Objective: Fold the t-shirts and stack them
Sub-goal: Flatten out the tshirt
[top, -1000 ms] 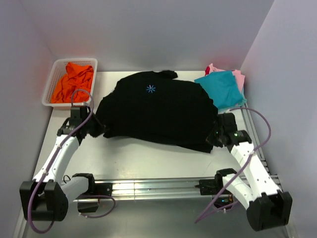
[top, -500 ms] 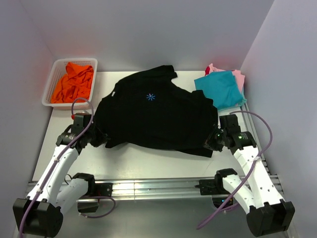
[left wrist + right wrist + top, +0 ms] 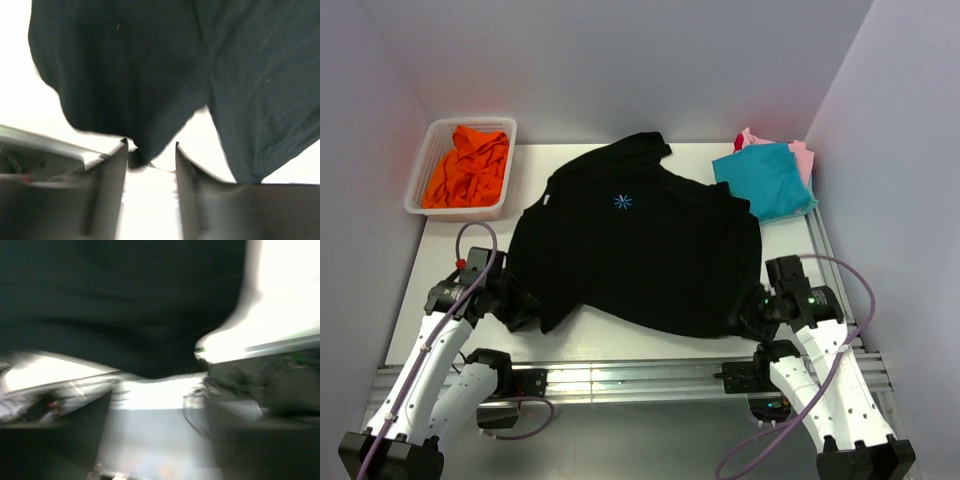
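A large black t-shirt (image 3: 640, 250) with a small light-blue starburst logo (image 3: 623, 202) lies spread flat across the middle of the table. My left gripper (image 3: 516, 302) sits at its near left corner. In the left wrist view its jaws (image 3: 150, 148) stand open, and a tip of black cloth (image 3: 137, 152) lies loose between the fingertips. My right gripper (image 3: 754, 316) is at the near right corner. In the blurred right wrist view it (image 3: 155, 390) is open, with the black hem (image 3: 125, 315) just beyond the fingertips. Teal (image 3: 765, 180), pink (image 3: 802, 152) and red (image 3: 738, 143) t-shirts lie stacked at the back right.
A white mesh basket (image 3: 422, 170) at the back left holds a crumpled orange t-shirt (image 3: 468, 165). A metal rail (image 3: 630, 378) runs along the table's near edge. Grey walls close in the left, back and right.
Both arms drew back toward the near edge, pulling the black t-shirt's hem out flat. Both grippers then opened and let go of the cloth.
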`<state>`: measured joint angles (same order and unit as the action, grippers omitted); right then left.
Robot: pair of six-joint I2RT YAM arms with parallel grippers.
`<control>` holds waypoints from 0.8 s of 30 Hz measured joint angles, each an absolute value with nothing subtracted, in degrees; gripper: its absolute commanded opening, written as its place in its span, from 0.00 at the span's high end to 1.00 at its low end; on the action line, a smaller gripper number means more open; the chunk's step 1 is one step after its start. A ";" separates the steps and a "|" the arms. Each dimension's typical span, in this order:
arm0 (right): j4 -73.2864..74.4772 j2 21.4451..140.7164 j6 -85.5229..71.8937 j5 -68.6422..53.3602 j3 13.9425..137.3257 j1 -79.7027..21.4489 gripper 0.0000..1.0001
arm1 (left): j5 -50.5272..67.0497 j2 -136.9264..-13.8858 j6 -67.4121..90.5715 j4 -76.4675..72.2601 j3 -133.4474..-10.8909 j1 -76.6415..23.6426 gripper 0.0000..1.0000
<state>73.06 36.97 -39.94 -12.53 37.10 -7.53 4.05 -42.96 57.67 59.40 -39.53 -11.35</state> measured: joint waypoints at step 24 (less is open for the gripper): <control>53.95 94.08 -40.62 -7.86 82.70 -10.66 1.00 | 0.54 -80.88 48.21 47.79 -70.50 -11.73 0.49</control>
